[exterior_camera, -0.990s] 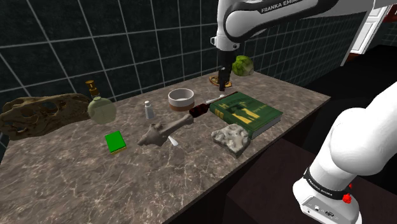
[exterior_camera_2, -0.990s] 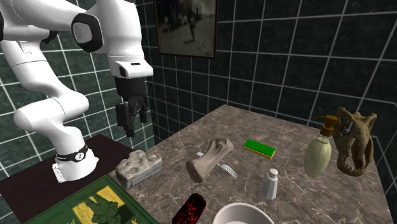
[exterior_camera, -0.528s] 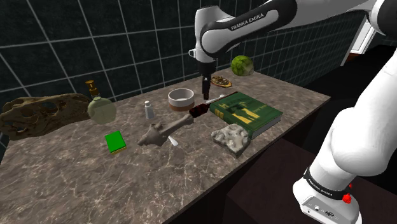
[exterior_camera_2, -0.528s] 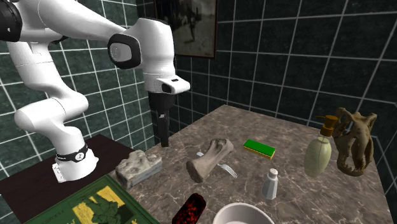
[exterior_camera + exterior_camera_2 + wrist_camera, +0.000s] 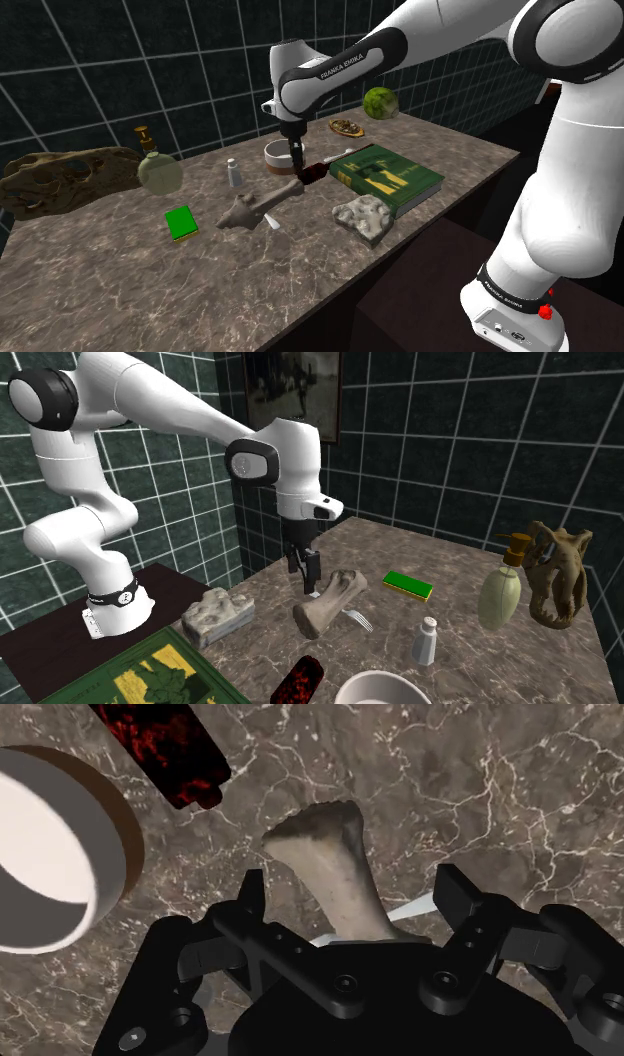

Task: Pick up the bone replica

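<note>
The bone replica (image 5: 262, 203) is a pale tan long bone lying flat on the brown marble counter (image 5: 120, 290), and it also shows in the second exterior view (image 5: 330, 602). My black gripper (image 5: 294, 160) hangs just above the bone's end nearest the dark red object. It points straight down in the second exterior view (image 5: 308, 574). In the wrist view the gripper (image 5: 352, 899) is open. Its fingers (image 5: 250, 894) stand apart on either side of the bone's shaft (image 5: 330, 864) without touching it. A white fork (image 5: 355, 618) lies partly under the bone.
Close by are a white bowl (image 5: 284, 152), a dark red object (image 5: 312, 172), a green book (image 5: 385, 178) and a grey rock (image 5: 362, 216). Further along stand a small shaker (image 5: 233, 173), a green sponge (image 5: 181, 222), a round soap bottle (image 5: 158, 170) and a skull (image 5: 60, 178).
The arm has swung from beyond the book to the shoulder view's left and come down, bringing the gripper over the bone's end. Nothing on the counter has moved.
</note>
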Motion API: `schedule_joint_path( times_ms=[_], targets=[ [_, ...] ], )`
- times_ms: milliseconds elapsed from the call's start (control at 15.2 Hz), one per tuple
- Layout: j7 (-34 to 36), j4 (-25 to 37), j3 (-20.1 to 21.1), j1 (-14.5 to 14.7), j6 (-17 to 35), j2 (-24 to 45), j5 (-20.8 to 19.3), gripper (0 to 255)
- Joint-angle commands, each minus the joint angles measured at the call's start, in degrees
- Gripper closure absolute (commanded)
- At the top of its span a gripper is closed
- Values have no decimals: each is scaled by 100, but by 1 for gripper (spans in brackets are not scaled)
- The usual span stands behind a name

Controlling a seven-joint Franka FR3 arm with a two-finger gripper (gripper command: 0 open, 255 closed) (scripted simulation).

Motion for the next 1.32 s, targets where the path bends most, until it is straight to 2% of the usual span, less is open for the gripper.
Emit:
schedule_joint_path(
  times_ms=[0, 528, 1122, 1188, 1254],
  targets=[
    [-199, 288, 97, 93, 71, 367, -60, 0],
    [-936, 1257, 429, 447, 256, 1587, -370, 0],
    [-873, 1060, 396, 463, 721, 1858, -439, 0],
    [-877, 1065, 395, 461, 718, 1859, -438, 255],
    [-877, 1062, 395, 461, 719, 1858, -438, 255]
  ],
)
